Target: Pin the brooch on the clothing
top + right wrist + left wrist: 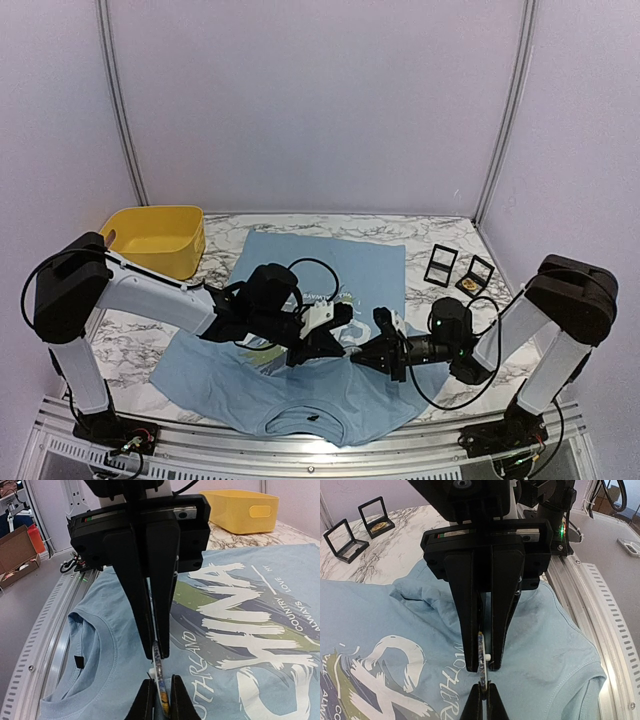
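The clothing, a light blue T-shirt point(320, 262) with white "CHINA" lettering, lies flat on the marble table. Both grippers meet just above its chest, near the collar. The brooch point(482, 662), a thin disc seen edge-on with a white nub on its back, stands upright between them. My left gripper point(483, 685) is shut on one edge of the disc. My right gripper point(161, 679) grips the opposite edge point(158, 668), one finger on the face and the other against the nub. In the top view the left gripper point(345, 340) and the right gripper point(368, 348) stand tip to tip, the brooch just visible between them.
A yellow bin point(155, 238) stands at the back left. Two small black display cases point(440, 265) point(477, 275) sit at the back right, one holding a gold item. The metal rail point(200, 440) runs along the table's near edge.
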Tool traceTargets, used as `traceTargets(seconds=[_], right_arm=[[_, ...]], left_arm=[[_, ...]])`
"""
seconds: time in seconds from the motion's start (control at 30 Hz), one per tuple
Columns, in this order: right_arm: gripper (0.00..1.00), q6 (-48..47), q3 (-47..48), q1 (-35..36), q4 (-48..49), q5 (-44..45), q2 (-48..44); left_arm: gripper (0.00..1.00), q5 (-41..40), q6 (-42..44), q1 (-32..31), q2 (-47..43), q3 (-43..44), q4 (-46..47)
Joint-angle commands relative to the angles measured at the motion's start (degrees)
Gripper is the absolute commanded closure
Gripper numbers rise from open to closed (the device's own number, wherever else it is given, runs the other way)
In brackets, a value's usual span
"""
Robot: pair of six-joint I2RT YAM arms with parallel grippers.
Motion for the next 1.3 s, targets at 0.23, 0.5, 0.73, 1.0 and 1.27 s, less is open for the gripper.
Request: traceTargets(seconds=[0.23,0.5,0.73,1.0,1.27], right_arm=[[0.98,3.6,3.4,0.2,-4.4,6.5,-0.9],[1.0,10.1,5.1,-1.2,-7.6,8.9,-0.9],[1.0,12.9,2.7,-2.1,-3.8,8.5,-0.2],[0.71,9.8,-0.9,-2.1,-0.7,3.1,-2.5],[0.61,5.5,-2.7,-2.2,-8.5,7.3,-13.4]], left_arm=[[1.0,1.8,0.3,-0.6,-2.0,0.0,-0.3],[1.0,1.9,0.1,-0.7,-2.0,0.0,-0.2],[1.0,1.5,-0.3,-0.7,-2.4,-0.6,-0.2],[1.0,-1.4,0.7,-0.7,-2.5,-1.2,-0.2],[1.0,-15.2,10.9,-3.1,-1.3,-2.2,-0.4]])
